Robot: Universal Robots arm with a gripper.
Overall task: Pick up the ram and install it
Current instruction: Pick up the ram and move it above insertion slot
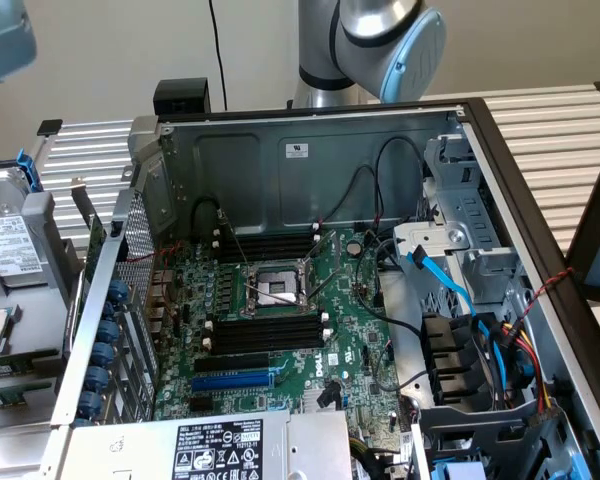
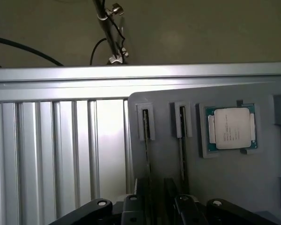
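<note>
Robot arm (image 1: 365,40) of smooth silver-grey metal tubing, with a rounded joint closed by a pale blue cap (image 1: 415,50). Its gripper (image 2: 157,201) is matte black, with two round silver screws (image 2: 101,203) on its housing.

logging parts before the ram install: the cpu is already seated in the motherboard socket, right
No. The CPU lies in a recess of the grey tray, as the wrist view shows. The motherboard socket is bare in the exterior view.

A: Room over the black slots (image 1: 265,333)?
B: Open above. CPU socket (image 1: 277,287) beside, case wall (image 1: 280,165) behind, blue cable (image 1: 442,282) and drive cage (image 1: 475,225) toward exterior view's right.
A: Tray (image 2: 243,187)?
B: Two ram sticks (image 2: 181,154) upright, narrow gap; CPU (image 2: 232,127) near.
</note>
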